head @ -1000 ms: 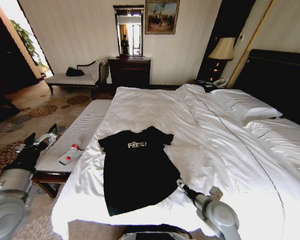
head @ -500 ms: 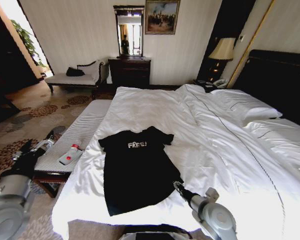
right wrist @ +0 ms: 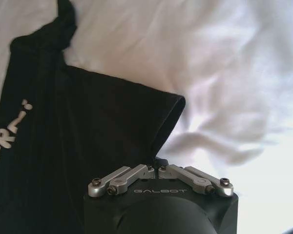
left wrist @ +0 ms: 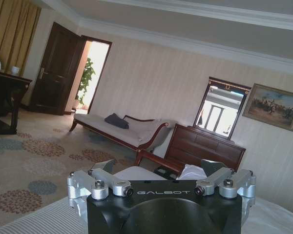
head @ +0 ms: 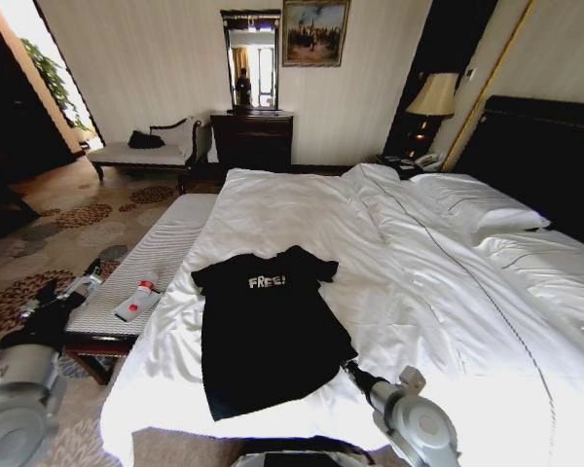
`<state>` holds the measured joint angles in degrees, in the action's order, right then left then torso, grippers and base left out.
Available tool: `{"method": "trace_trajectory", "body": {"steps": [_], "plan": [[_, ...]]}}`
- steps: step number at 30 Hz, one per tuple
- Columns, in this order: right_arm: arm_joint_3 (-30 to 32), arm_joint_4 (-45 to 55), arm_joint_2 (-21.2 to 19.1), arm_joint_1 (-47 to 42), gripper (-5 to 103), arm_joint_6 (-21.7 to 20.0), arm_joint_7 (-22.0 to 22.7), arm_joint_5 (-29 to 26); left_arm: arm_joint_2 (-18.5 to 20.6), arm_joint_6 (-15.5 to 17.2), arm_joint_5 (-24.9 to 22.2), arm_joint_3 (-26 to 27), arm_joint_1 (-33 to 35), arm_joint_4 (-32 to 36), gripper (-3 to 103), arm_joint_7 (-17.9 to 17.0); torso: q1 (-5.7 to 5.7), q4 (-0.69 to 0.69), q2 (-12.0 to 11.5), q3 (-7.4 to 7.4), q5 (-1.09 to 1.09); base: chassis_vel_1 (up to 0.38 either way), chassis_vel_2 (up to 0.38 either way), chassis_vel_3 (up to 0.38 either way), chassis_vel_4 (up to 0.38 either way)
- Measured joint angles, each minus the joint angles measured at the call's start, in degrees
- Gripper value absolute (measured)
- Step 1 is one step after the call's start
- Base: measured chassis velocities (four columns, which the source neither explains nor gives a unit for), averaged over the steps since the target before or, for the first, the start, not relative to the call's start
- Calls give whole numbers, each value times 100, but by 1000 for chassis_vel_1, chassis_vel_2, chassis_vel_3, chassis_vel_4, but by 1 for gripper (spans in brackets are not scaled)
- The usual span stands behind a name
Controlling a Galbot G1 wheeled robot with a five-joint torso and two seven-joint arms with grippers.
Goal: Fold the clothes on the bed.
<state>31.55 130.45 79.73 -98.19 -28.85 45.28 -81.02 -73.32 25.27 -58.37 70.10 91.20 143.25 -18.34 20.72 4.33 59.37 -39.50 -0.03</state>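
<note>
Right, right hand (right wrist: 156, 168), fingers pinched together on the soft black "FREE." T-shirt's (head: 268, 336) near hem corner, shirt running lengthwise away up the white-sheeted bed (head: 448, 321); left hand (left wrist: 162, 183) spread wide, idle over the pale striped bench (head: 161, 248).

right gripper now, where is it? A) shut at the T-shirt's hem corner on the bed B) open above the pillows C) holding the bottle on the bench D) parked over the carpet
A: the right gripper has its fingers drawn together at the lower hem corner of the black T-shirt, which lies on the bed; whether fabric is actually pinched cannot be told.
</note>
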Motion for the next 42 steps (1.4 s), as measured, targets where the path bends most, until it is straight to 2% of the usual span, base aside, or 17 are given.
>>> {"method": "trace_trajectory", "body": {"steps": [7, 14, 18, 21, 25, 26, 30, 31, 33, 36, 37, 39, 40, 42], "plan": [[-213, 375, -75, -774, 0, 488, 605, -16, -105, 43, 86, -22, -9, 0, 100, -2, 0, 1, 0, 0, 0, 0, 0, 0, 0], [-430, 279, -61, -878, 0, 707, 776, 249, -201, 84, 148, -66, 8, -1, 100, 1, 0, -1, 0, 0, 0, 0, 0, 0, 0], [-427, 349, -81, -944, 0, 720, 839, 250, -120, 160, 177, -81, 31, -1, 100, -2, 0, -1, 0, 0, 0, 0, 0, 0, 0], [-421, 398, -100, -1057, 0, 753, 882, 262, 31, 310, 172, -128, 41, -1, 100, -85, 0, 1, 0, 0, 0, 0, 0, 0, 0], [-562, 402, -90, -1140, 0, 814, 976, 379, 553, 616, 44, -381, 95, -1, 100, -173, 0, 1, 0, 0, -1, 0, 0, 0, 0], [-562, 402, -90, -1140, 0, 814, 976, 379, 553, 616, 44, -381, 95, -1, 100, -173, 0, 1, 0, 0, -1, 0, 0, 0, 0], [-731, 314, -41, -1098, 0, 864, 993, 688, 1125, 825, 45, -858, 399, -37, 100, -195, 0, 1, 0, 0, 1, 0, 0, 0, 0], [-749, 303, -23, -1061, -3, 880, 994, 781, 1253, 836, 99, -1025, 506, -109, 100, -182, 0, 2, 0, 0, 1, 0, 0, 0, 0], [-757, 306, -10, -1027, -3, 891, 1000, 903, 1366, 842, 192, -1186, 619, -198, 100, -167, 0, 1, 0, 0, 0, 0, 0, 0, 0], [-750, 485, -7, -933, 13, 905, 932, 1534, 1582, 820, 631, -1541, 880, -389, 100, -40, 0, 0, 0, 0, -2, 0, 0, 0, 0], [-750, 485, -7, -933, 13, 905, 932, 1534, 1582, 820, 631, -1541, 880, -389, 100, -40, 0, 0, 0, 0, -2, 0, 0, 0, 0], [-657, 758, -30, -895, 24, 935, 934, 2036, 1603, 818, 691, -1652, 939, -414, 100, -21, 0, 1, 0, 0, 0, 0, 0, 0, 0], [-657, 758, -30, -895, 24, 935, 934, 2036, 1603, 818, 691, -1652, 939, -414, 100, -21, 0, 1, 0, 0, 0, 0, 0, 0, 0], [-474, 1137, -79, -810, 35, 937, 939, 2310, 1583, 819, 762, -1694, 974, -435, 100, -14, 0, 1, 0, -1, -1, 0, 0, 0, 0]]}}
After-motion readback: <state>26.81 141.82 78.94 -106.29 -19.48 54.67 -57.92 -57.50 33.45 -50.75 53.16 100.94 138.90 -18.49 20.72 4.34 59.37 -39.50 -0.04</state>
